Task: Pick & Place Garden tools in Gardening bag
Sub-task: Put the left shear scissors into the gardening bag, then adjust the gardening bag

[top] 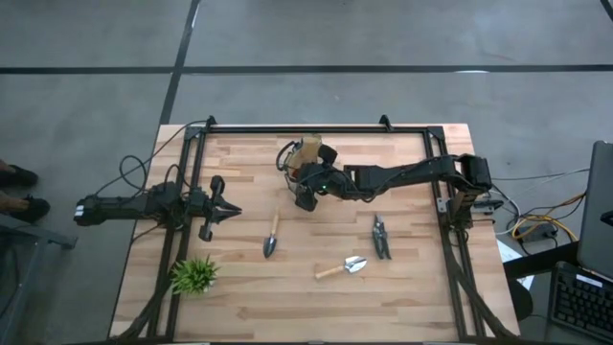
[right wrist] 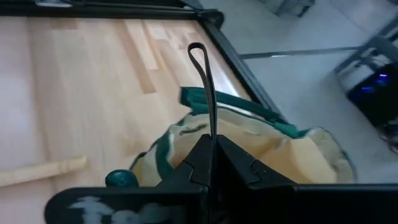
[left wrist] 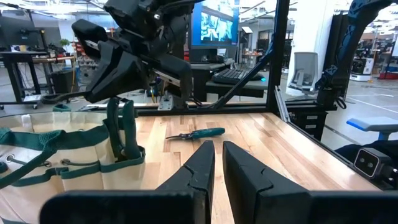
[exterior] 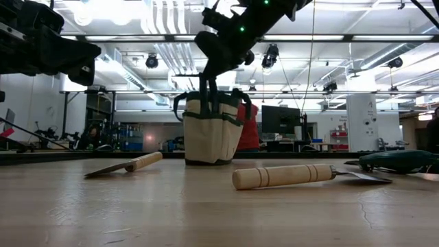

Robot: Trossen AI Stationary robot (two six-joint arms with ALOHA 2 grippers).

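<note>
You had the gardening bag (top: pixel 305 151) at the table's (top: pixel 412 287) far middle, under the right gripper (top: pixel 305 196). One trowel (top: pixel 272 237) lay nearer you, left of centre; a second trowel (top: pixel 343 267) lay right of it, the shears (top: pixel 380 237) farther right. The plant (top: pixel 194 276) stood at the near left corner.

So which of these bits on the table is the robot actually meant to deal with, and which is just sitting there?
Part of the job:
- gardening bag, under the right pincer, which pinches a thin black loop
- two trowels
- pruning shears

Just lying about:
- small green plant
- left pincer, waiting shut at the table's left side
</note>
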